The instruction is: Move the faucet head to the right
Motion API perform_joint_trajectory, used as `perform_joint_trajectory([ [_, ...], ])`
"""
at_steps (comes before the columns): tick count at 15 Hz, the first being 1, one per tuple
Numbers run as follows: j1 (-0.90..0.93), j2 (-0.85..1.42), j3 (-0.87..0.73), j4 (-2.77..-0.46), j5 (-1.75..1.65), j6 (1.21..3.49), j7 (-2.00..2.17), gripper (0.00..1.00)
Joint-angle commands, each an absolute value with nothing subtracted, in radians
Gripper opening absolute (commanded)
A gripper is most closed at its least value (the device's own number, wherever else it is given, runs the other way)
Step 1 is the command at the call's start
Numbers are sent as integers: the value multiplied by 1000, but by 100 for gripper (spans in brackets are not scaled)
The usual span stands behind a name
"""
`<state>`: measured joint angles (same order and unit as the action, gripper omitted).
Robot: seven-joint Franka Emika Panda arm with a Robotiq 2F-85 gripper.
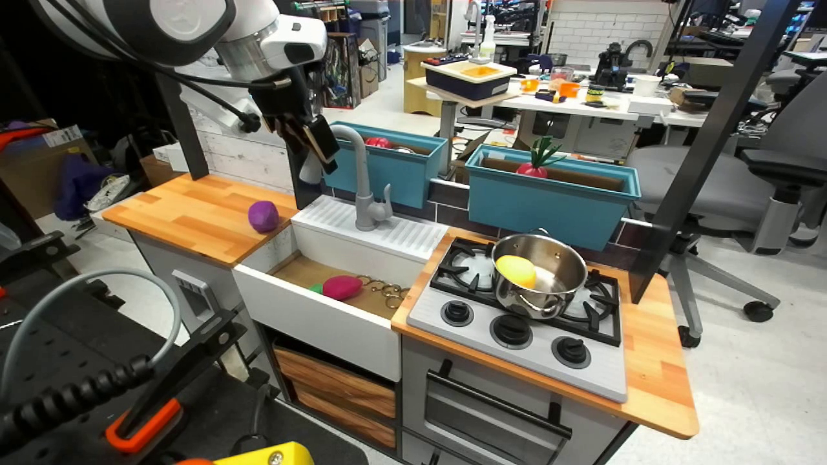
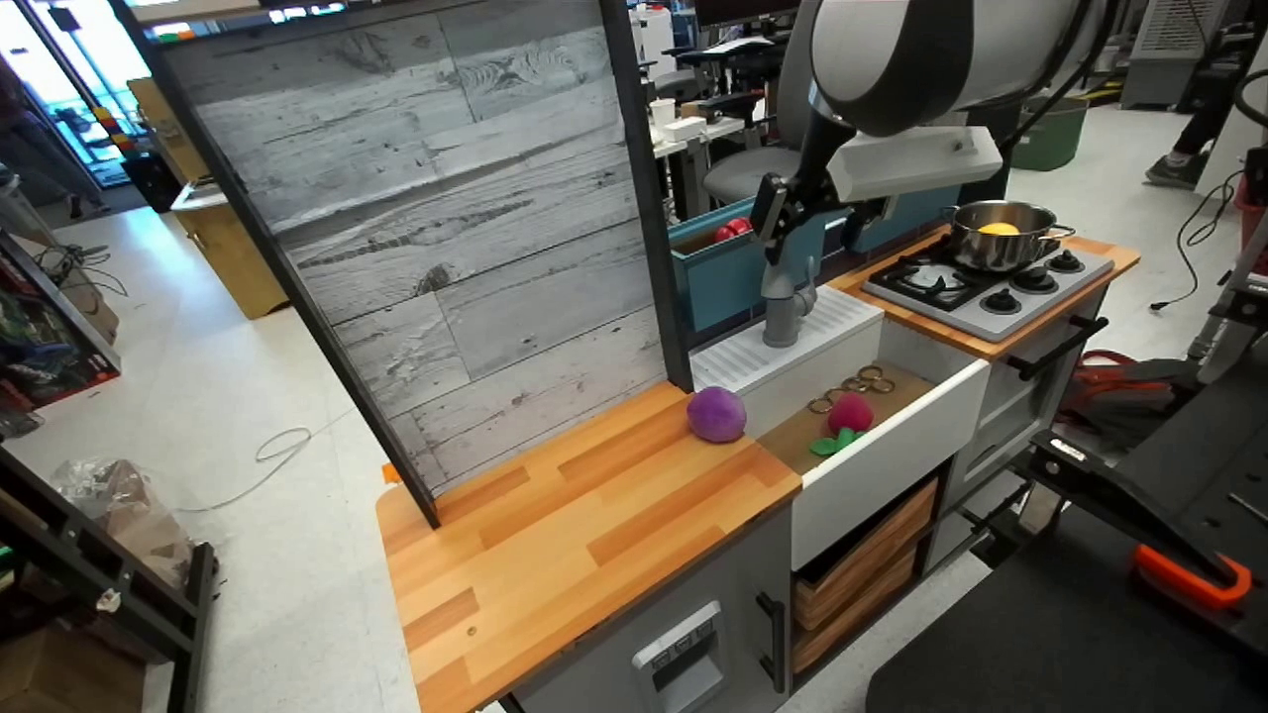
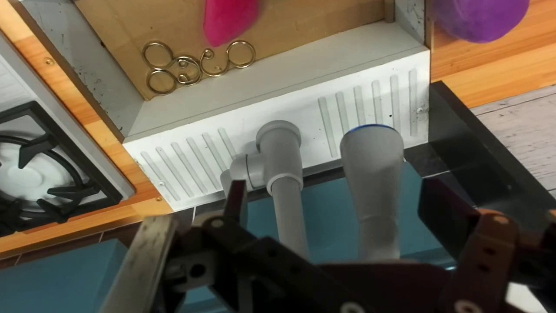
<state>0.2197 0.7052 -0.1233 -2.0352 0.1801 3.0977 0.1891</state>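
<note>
Grey at upper centre of an exterior view: faucet head (image 1: 360, 161), framed in the wrist view between wide-parted jaws of the gripper (image 3: 342, 208); might bind instead of swinging, if squeezed across both neck (image 3: 288, 208) and downturned tip (image 3: 372, 165) (contact hard to tell)

No text readable: white label (image 1: 62, 135) on brown box (image 1: 39, 171), small label (image 2: 1067, 449) on black clamp (image 2: 1139, 507) illegible.

Bright light; window (image 2: 91, 61) glares; steel pot (image 1: 517, 298) glints.
</note>
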Motion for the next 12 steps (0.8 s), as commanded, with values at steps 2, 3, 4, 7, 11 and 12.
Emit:
perform_joint_trajectory([
  [2, 255, 781, -161, -1963, 157, 3111, 230, 100],
  [3, 264, 793, -172, -1957, 157, 3113, 234, 100],
  [4, 272, 803, -182, -1952, 156, 3116, 237, 100],
  [7, 290, 817, -209, -1948, 157, 3118, 244, 100],
  [11, 294, 788, -235, -1981, 157, 3114, 245, 100],
  [12, 293, 782, -241, -1989, 157, 3112, 245, 100],
])
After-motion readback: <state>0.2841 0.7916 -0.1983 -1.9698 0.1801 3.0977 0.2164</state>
